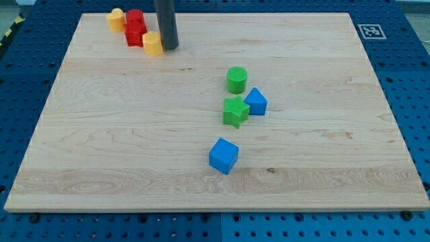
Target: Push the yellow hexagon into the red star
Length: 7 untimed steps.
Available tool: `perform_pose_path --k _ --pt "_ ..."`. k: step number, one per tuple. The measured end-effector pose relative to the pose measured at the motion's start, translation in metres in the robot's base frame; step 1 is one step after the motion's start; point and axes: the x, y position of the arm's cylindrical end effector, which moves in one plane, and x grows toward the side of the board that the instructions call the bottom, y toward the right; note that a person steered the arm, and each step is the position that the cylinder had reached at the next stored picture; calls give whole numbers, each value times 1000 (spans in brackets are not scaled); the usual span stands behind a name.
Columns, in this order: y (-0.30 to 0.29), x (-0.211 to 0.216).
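A yellow hexagon block (153, 44) lies near the view's top left, touching a red block (135, 35) on its left. That red block and a second red block (136, 18) just above it stand close together; I cannot tell which is the star. My tip (168, 47) stands right beside the yellow hexagon, on its right side, touching or almost touching it. A second yellow block (116, 19) lies left of the upper red block.
A green cylinder (236, 79), a green star (235, 111) and a blue block (255, 102) cluster near the middle. A blue cube (223, 155) lies below them. The wooden board (101, 154) lies on a blue pegboard; a marker tag (369, 31) sits top right.
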Motion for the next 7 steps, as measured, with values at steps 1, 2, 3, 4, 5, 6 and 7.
perform_pose_path --k 1,2,3,4,5,6,7 --pt "-12 -10" --pt "-12 -16" --pt "-2 -18" --pt "38 -9" --pt "53 10" --pt "52 31" --pt "43 38"
